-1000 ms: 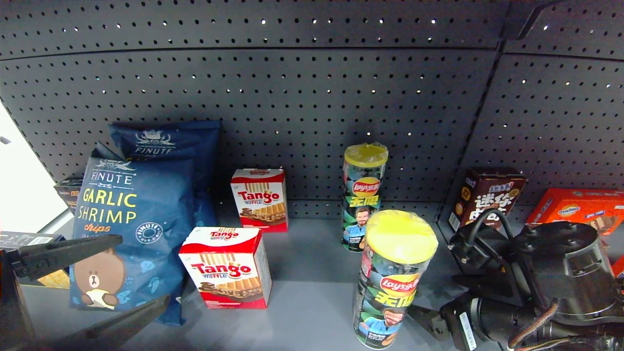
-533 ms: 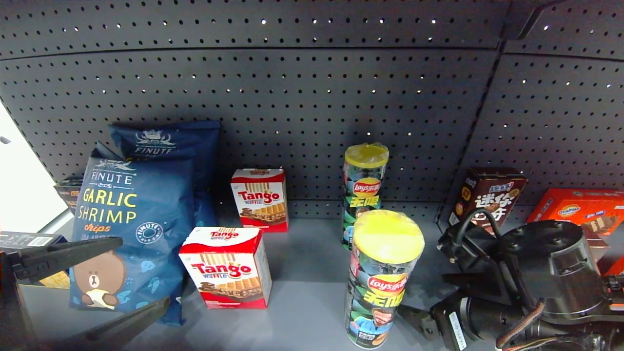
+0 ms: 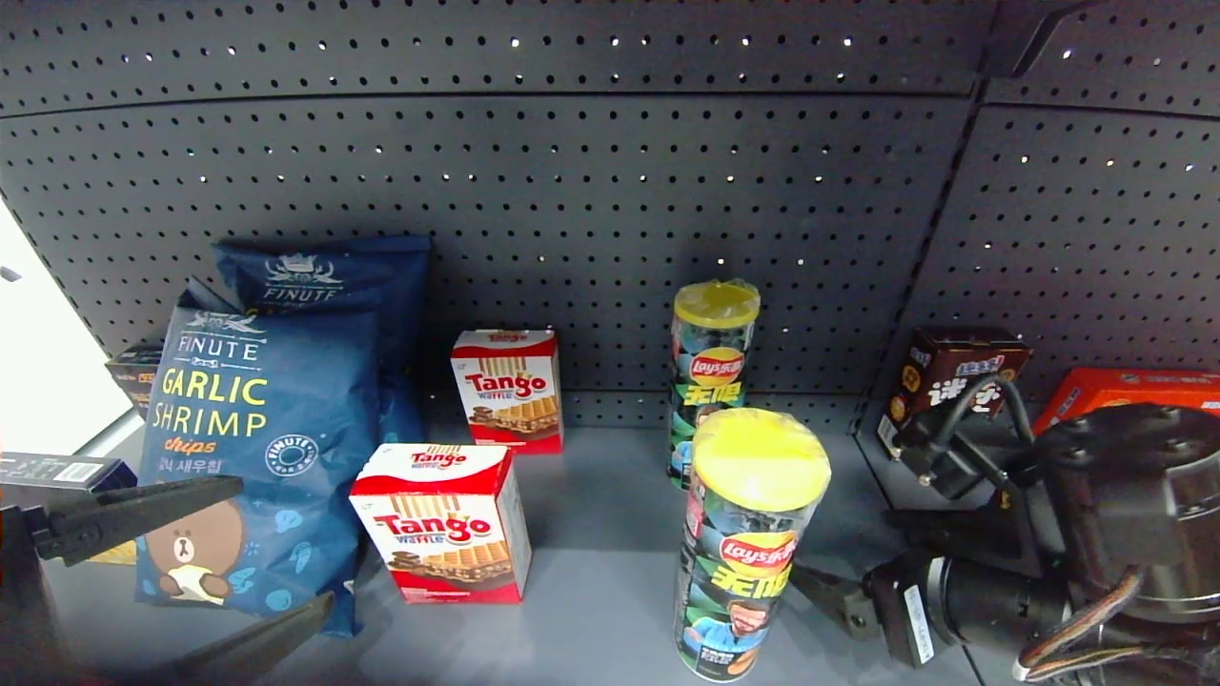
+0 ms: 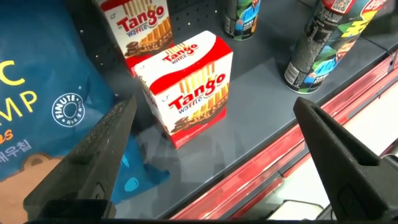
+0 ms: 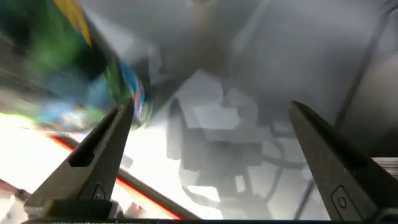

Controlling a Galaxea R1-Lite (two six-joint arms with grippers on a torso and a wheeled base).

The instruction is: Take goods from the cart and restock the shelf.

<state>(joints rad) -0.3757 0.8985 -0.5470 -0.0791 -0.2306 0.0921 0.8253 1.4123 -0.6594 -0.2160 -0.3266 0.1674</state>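
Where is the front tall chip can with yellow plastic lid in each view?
Head view: the front chip can stands centre-right.
Left wrist view: it stands beyond the front red-and-white cardboard wafer box.
Right wrist view: blurred green shape, probably it.
Shared landmark: that wafer box, left of the can in head view.

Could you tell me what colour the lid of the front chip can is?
Yellow; the lid shows best in the head view.

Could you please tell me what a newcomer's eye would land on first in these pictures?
The yellow-lidded chip can stands near the front edge of the shelf, directly before a second can. The right end effector is open just beside it. On the left stands a big blue chip bag.
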